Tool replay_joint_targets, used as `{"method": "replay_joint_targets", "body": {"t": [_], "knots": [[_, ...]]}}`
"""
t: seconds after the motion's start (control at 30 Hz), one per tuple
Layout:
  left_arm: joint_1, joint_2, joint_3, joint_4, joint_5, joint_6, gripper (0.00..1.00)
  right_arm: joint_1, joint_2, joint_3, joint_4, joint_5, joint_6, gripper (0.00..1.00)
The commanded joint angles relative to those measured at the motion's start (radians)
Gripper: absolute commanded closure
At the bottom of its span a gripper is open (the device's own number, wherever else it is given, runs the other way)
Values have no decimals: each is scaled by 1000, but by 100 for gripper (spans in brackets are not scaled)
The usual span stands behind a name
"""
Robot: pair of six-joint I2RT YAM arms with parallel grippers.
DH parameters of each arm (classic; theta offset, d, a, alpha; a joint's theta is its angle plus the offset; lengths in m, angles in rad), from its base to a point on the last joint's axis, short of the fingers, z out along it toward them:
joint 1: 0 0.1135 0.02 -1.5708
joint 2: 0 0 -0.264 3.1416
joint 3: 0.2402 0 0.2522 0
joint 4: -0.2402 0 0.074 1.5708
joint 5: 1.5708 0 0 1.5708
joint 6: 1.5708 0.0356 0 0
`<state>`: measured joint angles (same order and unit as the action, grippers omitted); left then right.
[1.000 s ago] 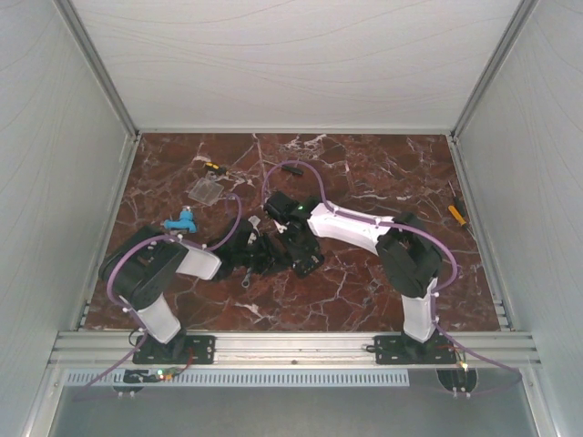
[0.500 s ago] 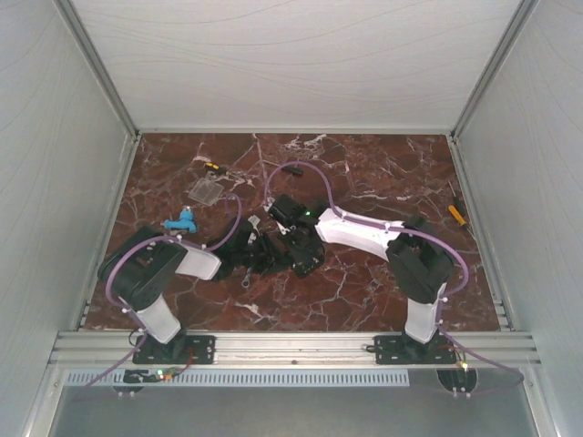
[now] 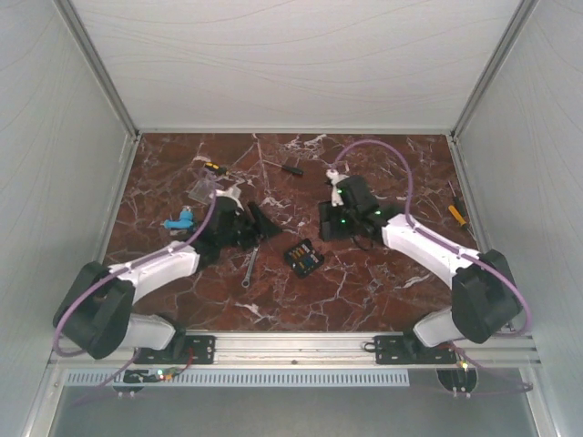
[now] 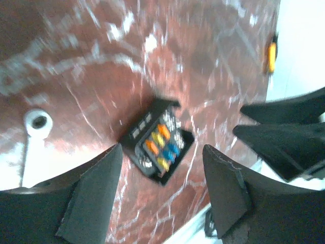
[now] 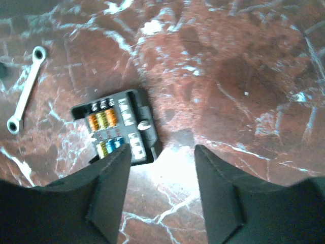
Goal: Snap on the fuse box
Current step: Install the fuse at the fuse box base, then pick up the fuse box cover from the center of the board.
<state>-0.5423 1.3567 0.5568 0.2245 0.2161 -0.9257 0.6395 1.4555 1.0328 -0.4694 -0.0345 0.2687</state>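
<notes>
The fuse box lies free on the red marble table, a small black box with orange, yellow and blue fuses showing. In the left wrist view the fuse box sits below and beyond my left gripper, which is open and empty. My right gripper is open too, and the fuse box lies just past its left finger. From above, the left gripper hangs to the box's back left and the right gripper to its back right. A flat clear cover lies far left.
A small wrench lies just left of the fuse box. A blue piece sits by the left arm. Screwdrivers lie at the back left, the back middle and the right edge. White walls close in three sides.
Both grippers have opened and pulled up and away from the middle, the left to the back left, the right to the back right. The fuse box now lies uncovered between them.
</notes>
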Motion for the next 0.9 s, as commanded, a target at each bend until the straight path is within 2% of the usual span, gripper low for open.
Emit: {"method": "replay_joint_targets", "body": {"t": [0.0,0.13,0.27,0.37,0.57,0.73,0.87], "knots": [[134,-60,73,-118,-81,97,33,-124,-76,-151,276,-193,82,46],[281,-47,115,-131,-107,130,24,-187,-89,-233,394,-225,140,36],[462,-7,97,-15,4,56,23,-224,-108,-326,513,-254,225,27],[537,32,82,84,16,7,23,-226,-124,-367,559,-264,248,21],[625,197,110,240,-6,-80,26,-225,-157,-378,548,-240,233,16],[627,333,236,167,-66,-77,28,-225,-157,-373,532,-217,218,15],[629,373,250,152,-127,-78,29,-225,-143,-367,531,-215,214,15]]}}
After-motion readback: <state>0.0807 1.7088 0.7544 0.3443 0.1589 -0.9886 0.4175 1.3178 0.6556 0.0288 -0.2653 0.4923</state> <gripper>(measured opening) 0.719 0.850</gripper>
